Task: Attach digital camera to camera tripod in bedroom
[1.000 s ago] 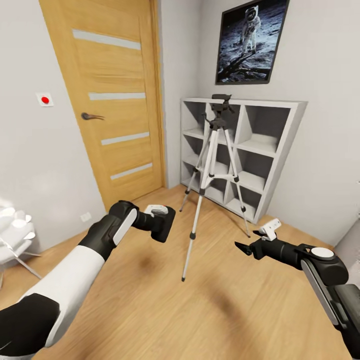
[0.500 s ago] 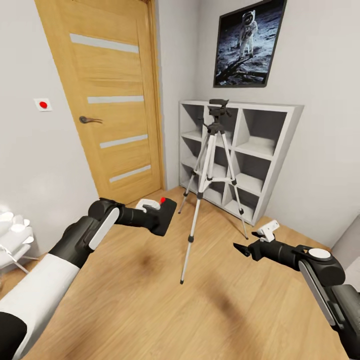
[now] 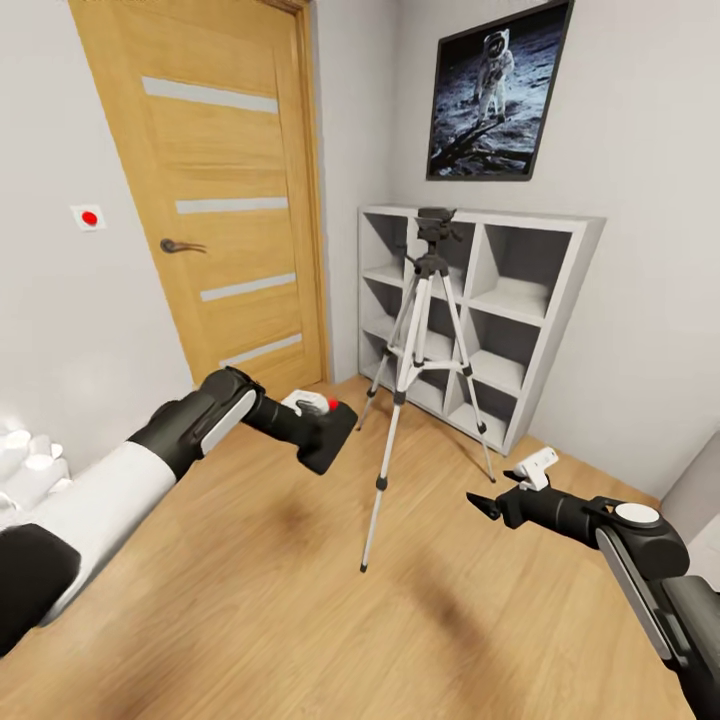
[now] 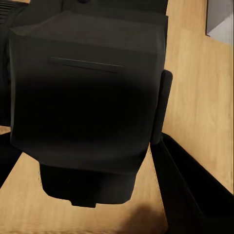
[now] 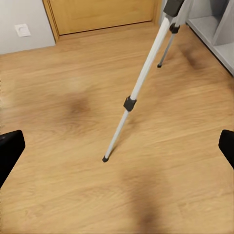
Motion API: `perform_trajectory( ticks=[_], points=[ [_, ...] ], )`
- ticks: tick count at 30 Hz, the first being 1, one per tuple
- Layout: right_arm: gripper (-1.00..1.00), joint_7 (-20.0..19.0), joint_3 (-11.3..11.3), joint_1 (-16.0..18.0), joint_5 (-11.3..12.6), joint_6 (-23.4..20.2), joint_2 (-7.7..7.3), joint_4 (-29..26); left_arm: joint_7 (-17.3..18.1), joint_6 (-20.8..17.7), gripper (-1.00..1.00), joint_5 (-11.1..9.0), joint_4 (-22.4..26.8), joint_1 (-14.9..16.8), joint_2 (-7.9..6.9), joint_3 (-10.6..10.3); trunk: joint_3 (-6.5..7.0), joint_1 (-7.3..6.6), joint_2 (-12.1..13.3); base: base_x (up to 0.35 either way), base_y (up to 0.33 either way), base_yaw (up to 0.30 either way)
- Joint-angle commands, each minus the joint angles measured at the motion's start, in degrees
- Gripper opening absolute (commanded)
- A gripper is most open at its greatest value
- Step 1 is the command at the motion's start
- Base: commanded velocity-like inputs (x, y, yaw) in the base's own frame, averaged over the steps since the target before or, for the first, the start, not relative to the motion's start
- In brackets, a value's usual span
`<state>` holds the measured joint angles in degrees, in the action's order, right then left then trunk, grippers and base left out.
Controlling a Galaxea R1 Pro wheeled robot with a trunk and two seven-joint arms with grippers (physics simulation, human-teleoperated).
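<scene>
My left gripper [image 3: 322,432] is shut on the digital camera [image 3: 330,436], a matte-black box with a red dot on its top corner, held above the wood floor to the left of the tripod. The left wrist view looks straight onto the camera's dark body [image 4: 87,102], with a black finger [image 4: 163,109] along its side. The camera tripod [image 3: 415,340] stands on silver-white legs before the white cubby shelving, its black pan head [image 3: 433,225] bare. My right gripper [image 3: 484,503] hangs open and empty to the right of the tripod; the nearest tripod leg [image 5: 131,100] slants across its wrist view.
The orange-brown door [image 3: 215,200] is shut at the left, with a red dot wall switch [image 3: 89,217] beside it. White cubby shelving [image 3: 505,300] stands against the back wall under the astronaut picture [image 3: 495,90]. A white lamp [image 3: 25,455] is at the far left.
My left arm has stretched forward and slightly right, carrying the camera closer to the tripod; its red dot turned into view. The view has shifted a little. The right arm has barely moved.
</scene>
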<state>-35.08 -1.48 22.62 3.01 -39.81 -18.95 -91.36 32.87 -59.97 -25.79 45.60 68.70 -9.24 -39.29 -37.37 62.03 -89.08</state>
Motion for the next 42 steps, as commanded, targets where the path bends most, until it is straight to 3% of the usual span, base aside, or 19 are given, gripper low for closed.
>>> perform_trajectory(
  ticks=[1, 3, 7, 15, 19, 20, 31, 35, 42],
  points=[
    [1.00, 0.1, 0.0, 0.0, 0.3, -0.5, -0.04, -0.1, 2.5, 0.0, -1.00, 0.4, -2.0, 1.1, 0.38, -1.8, 0.13, -0.23, 0.4, 0.000, 0.000, 0.000],
    [1.00, 0.1, 0.0, 0.0, 0.2, -0.5, -0.03, -0.1, 4.6, 0.0, -1.00, 0.4, -3.9, 2.1, 1.14, -3.2, 0.48, -0.67, 1.2, 0.000, 0.000, 0.000],
    [1.00, 0.2, -0.1, 0.0, 0.2, -0.5, -0.03, -0.1, 6.1, 0.0, -1.00, 0.1, -5.6, 2.7, 1.98, -3.5, 1.20, -1.55, 2.8, 0.000, 0.000, 0.000],
    [1.00, 0.1, -0.2, 0.0, 0.2, -0.7, -0.10, -0.3, 6.7, 0.0, -1.00, -3.1, -6.4, 3.4, 4.29, -4.6, 2.64, -3.30, 6.0, 0.000, 0.000, 0.000],
    [1.00, 0.0, -0.2, 0.0, 0.3, -0.7, -0.11, -0.3, 6.8, 0.0, -1.00, -4.1, -7.5, 6.3, 4.72, -8.7, 3.36, -4.18, 7.6, 0.000, 0.000, 0.000],
    [1.00, -0.1, -0.1, 0.0, 0.3, -0.8, -0.12, -0.3, 6.8, 0.0, -1.00, -4.9, -7.8, 7.1, 4.73, -10.4, 3.54, -4.40, 8.0, 0.000, 0.000, 0.000],
    [1.00, -0.3, 0.0, -0.1, 0.4, -0.5, -0.08, -0.5, 6.8, 0.0, -1.00, -13.1, -7.9, 12.8, 2.95, -18.7, 5.51, -6.82, 12.4, 0.000, 0.000, 0.000],
    [1.00, -0.3, 0.0, -0.2, 0.4, -0.5, -0.08, -0.6, 6.8, 0.0, -1.00, -15.0, -7.6, 13.6, 2.51, -20.1, 6.23, -7.70, 14.0, 0.000, 0.000, 0.000],
    [1.00, -0.3, -0.1, -1.3, 0.4, -0.3, -0.04, -0.7, 6.8, 0.0, -1.00, -16.0, -7.3, 13.3, 1.53, -20.0, 7.49, -9.23, 16.8, 0.000, 0.000, 0.000]
  ],
)
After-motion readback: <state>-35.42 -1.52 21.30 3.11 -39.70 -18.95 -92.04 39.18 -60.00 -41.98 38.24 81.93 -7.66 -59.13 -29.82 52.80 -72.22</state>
